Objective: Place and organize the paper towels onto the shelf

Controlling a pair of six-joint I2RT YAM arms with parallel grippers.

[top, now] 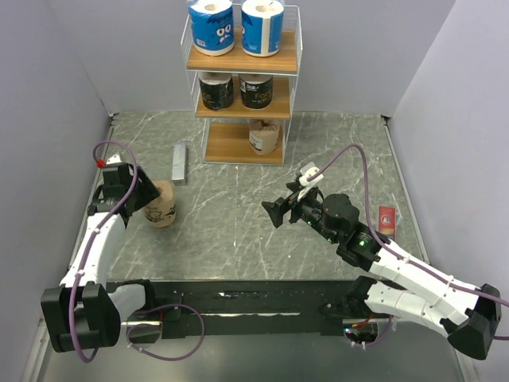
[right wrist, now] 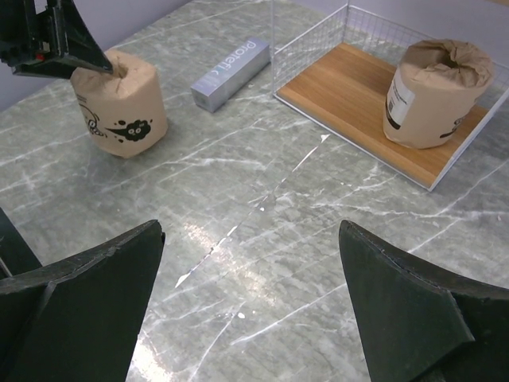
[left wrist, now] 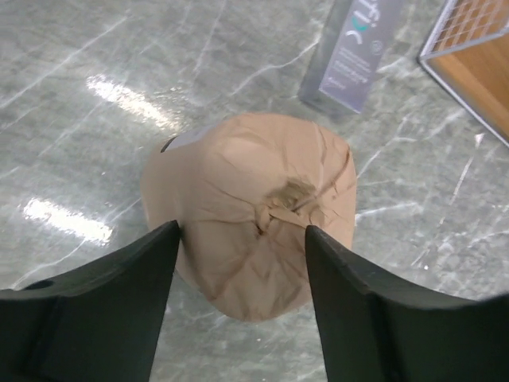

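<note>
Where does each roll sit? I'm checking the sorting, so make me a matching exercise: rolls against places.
Things:
1 blue-and-white rolls
2 black rolls
3 white-labelled kraft roll
4 black-printed kraft roll

Places:
A table, at the left gripper
B shelf top tier
C shelf bottom tier
D shelf middle tier

Pairs: 1-B, 2-D, 3-C, 4-A

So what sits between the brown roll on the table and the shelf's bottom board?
A long grey box lies between the roll and the shelf, clearest in the right wrist view.
</note>
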